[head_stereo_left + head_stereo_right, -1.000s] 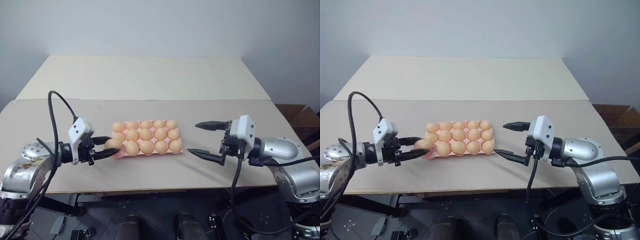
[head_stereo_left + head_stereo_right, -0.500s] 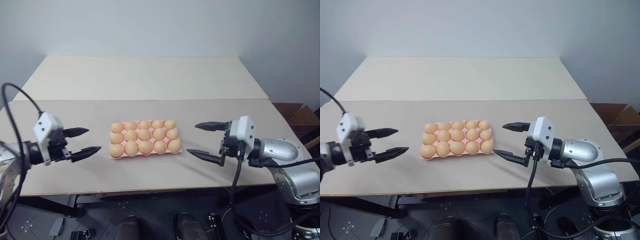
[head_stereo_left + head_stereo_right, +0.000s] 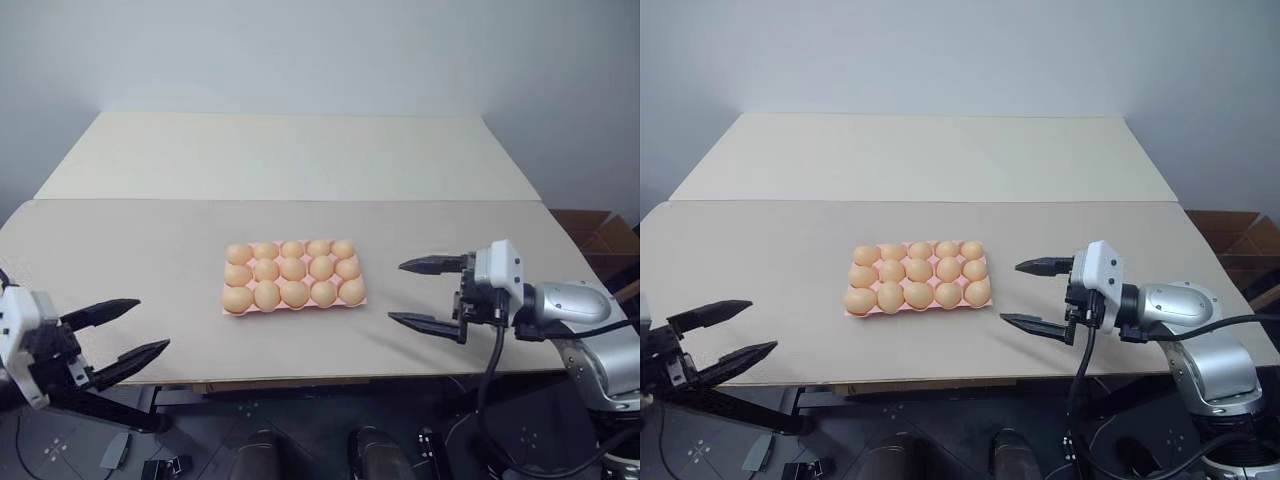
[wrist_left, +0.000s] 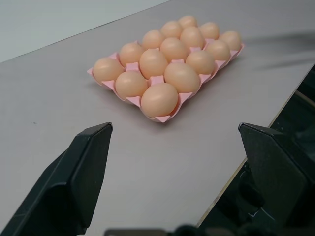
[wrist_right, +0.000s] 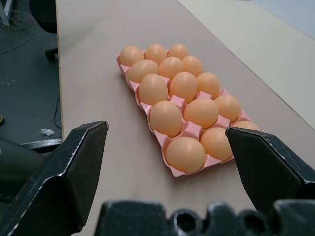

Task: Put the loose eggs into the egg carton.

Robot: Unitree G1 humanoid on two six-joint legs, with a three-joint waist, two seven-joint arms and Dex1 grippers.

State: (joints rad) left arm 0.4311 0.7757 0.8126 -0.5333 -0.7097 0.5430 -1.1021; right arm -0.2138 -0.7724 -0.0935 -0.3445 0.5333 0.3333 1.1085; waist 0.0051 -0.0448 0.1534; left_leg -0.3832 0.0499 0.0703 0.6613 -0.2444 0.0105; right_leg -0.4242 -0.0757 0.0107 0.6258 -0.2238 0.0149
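The pink egg carton (image 3: 295,297) lies flat on the counter (image 3: 150,250), between the left claw (image 3: 125,333) and the right claw (image 3: 425,293), apart from both. All fifteen cups hold light orange-tan eggs (image 3: 293,268), three rows of five.

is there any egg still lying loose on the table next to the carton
No, every egg sits in a cup of the pink egg carton, and the table around it is bare.

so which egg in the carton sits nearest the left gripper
The egg in the egg carton's near-left corner cup; it is the closest one to the open left gripper, all others lie farther right or back.
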